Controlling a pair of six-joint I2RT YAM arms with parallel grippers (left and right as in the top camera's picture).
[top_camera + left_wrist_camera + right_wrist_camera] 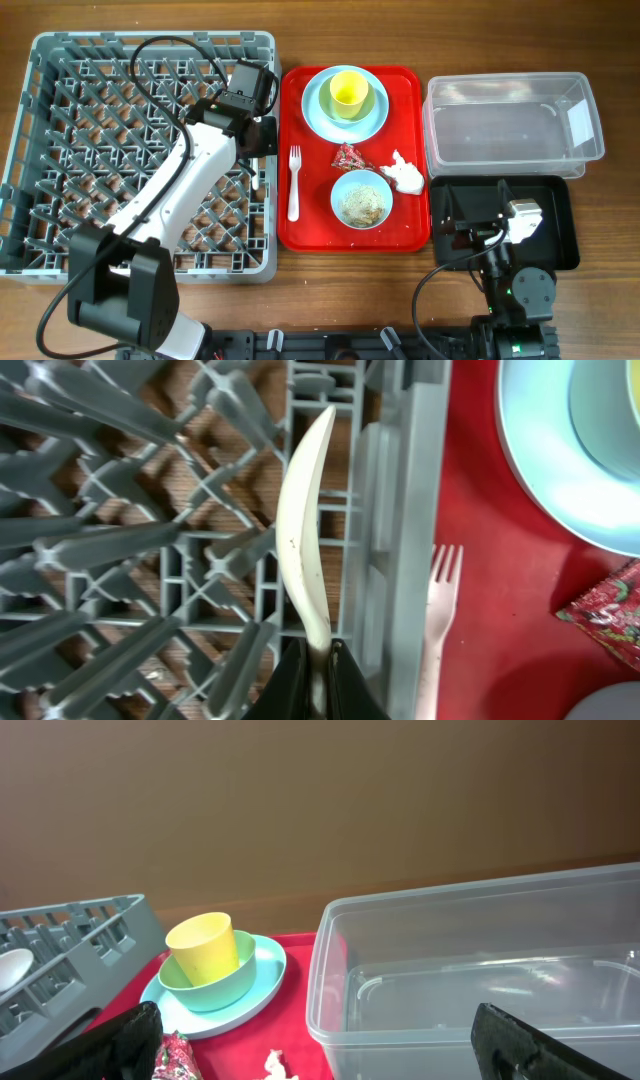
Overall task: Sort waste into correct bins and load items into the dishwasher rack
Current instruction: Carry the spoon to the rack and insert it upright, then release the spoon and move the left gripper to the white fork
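My left gripper (262,150) is shut on the white plastic spoon (305,530) and holds it over the right edge of the grey dishwasher rack (150,150). The white fork (294,185) lies on the red tray beside a red wrapper (350,157), a crumpled napkin (405,173) and a pale blue bowl of rice scraps (362,199). A yellow cup (347,92) stands in a bowl on the blue plate (318,112). My right gripper (448,225) is open and empty over the black tray (560,240), facing the clear tub (480,970).
The flat red tray (310,232) lies between the rack and the two bins. The clear tub (510,125) stands at the back right, with the black tray in front of it. The rack's upright pegs (150,540) crowd around the spoon.
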